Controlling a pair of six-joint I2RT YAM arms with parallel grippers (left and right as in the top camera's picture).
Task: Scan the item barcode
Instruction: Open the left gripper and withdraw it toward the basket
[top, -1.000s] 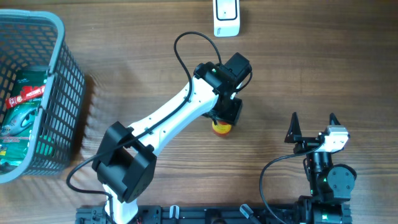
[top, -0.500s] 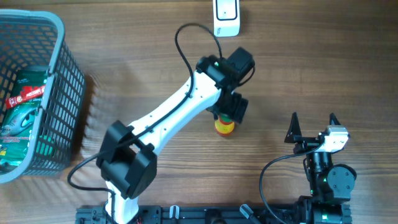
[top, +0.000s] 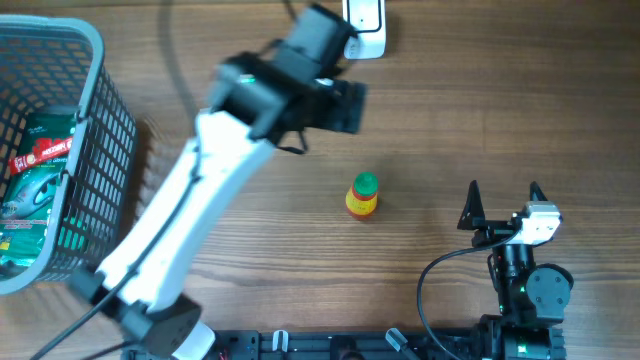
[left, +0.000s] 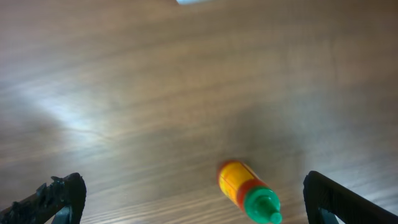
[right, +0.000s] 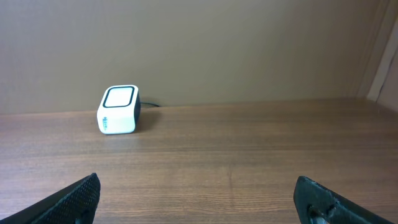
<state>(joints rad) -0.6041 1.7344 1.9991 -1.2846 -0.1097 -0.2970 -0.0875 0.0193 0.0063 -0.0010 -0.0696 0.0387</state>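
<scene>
Standing free on the worktop (top: 450, 110) near the middle of the overhead view, the yellow bottle (top: 362, 196) with its green cap appears upright, and nothing touches it. A second ago the left hand (top: 345, 105) was down over this bottle. Now it has pulled up and away toward 11 o'clock from the bottle, jaws spread fully and empty. Its wrist view looks down on the bottle (left: 247, 193) at about 5 o'clock, between the two fingertips but well below them. The bottle sits slightly further toward 3 o'clock than it did a second ago. The white scanner (top: 364, 25) stays at the 12 o'clock edge, partly covered by the left arm, and shows clearly in the right wrist view (right: 118, 109). The right hand (top: 503, 195) has not moved from 4 o'clock. It is wide open and holds nothing. The grey basket (top: 100, 60) at 9 o'clock still holds its packets (top: 40, 170).
</scene>
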